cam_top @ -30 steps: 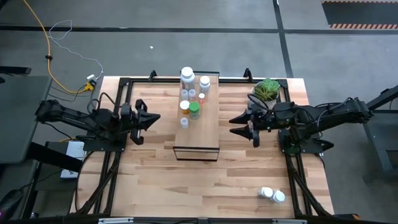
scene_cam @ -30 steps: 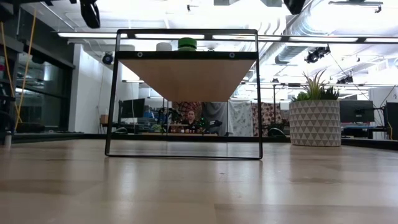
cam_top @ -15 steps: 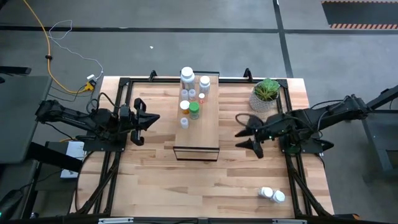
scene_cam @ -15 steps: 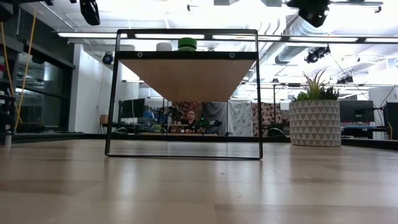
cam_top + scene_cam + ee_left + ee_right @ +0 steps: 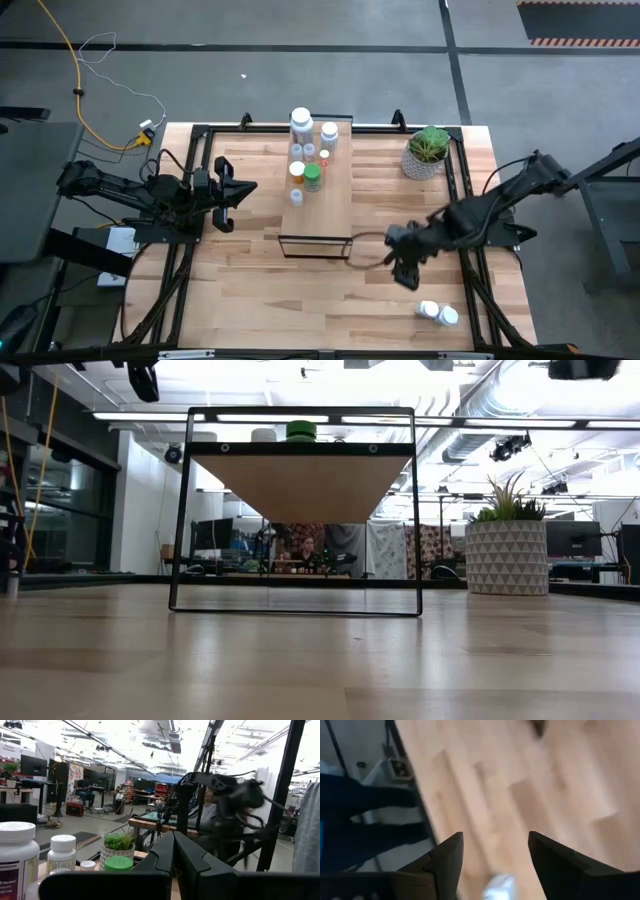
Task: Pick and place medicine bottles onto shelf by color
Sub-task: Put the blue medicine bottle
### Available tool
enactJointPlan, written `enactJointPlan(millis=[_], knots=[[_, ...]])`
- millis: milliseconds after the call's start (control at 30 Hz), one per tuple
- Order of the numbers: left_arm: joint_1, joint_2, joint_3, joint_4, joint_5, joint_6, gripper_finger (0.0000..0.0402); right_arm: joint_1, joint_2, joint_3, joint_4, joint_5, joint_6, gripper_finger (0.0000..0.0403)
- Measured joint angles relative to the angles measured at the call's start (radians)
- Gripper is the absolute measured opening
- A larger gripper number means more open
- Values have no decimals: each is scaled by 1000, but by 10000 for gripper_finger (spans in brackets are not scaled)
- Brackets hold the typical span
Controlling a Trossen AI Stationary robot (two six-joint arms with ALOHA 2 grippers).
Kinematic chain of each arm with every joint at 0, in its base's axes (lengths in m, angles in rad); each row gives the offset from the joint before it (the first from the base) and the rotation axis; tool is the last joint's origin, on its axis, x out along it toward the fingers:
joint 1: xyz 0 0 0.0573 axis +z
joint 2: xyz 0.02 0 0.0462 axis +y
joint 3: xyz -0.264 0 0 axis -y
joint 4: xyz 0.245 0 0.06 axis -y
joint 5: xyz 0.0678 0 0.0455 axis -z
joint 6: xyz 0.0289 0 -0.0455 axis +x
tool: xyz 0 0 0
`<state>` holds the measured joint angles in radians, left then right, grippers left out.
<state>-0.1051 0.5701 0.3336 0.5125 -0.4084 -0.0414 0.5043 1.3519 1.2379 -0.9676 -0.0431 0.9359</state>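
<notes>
- Shelf (image 5: 325,190) sits mid-table; a cluster of bottles (image 5: 307,150) already stands on its far half. Near half of the plank is bare.
- In the cluster: big white-capped one (image 5: 301,122) at the far end, another white one (image 5: 329,132) beside it, green-capped one (image 5: 312,177), one orange bottle w/ white cap (image 5: 324,156), plus a few small white/clear ones between. Exact count hard to tell.
- Colour grouping: can't judge properly from above; green sits next to white ones, so sorting looks loose.
- Left to do, by my read: two white bottles (image 5: 437,313) lying on the table near the front right corner, touching or almost. Those seem the last off-shelf items, so task is most of the way done.
- R gripper (image 5: 398,262) is over the table between shelf front and that pair, nearer the pair; fingers apart, nothing between them. R wrist view shows bare wood in the gap and a white blur at the frame edge, prob. one of the pair.
- L gripper (image 5: 240,189) waits beside the shelf's left side, fingers pressed together, holding nothing.
- Plant (image 5: 428,152) at far right, not part of the job.
- Writing: L wrist view shows a dark-red label band on the big bottle (image 5: 17,860), text approx. "Nordic", too small to be sure. Nothing else readable.
- Low view: only the green cap (image 5: 301,430) and a white cap show over the shelf edge.
</notes>
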Motion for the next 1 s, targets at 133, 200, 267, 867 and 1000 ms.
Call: enactJointPlan(millis=[133,200,267,867,1000], knots=[[0,0,0,0,4,-6,0,82,106,54,-1,-60,171,216],[0,0,0,0,4,0,0,120,157,80,0,-95,251,216],[0,0,0,0,12,7,0,159,202,100,-1,-124,308,216],[0,0,0,0,57,0,0,357,279,123,-278,-101,659,216],[0,0,0,0,58,-8,0,382,281,117,-269,-73,670,216]])
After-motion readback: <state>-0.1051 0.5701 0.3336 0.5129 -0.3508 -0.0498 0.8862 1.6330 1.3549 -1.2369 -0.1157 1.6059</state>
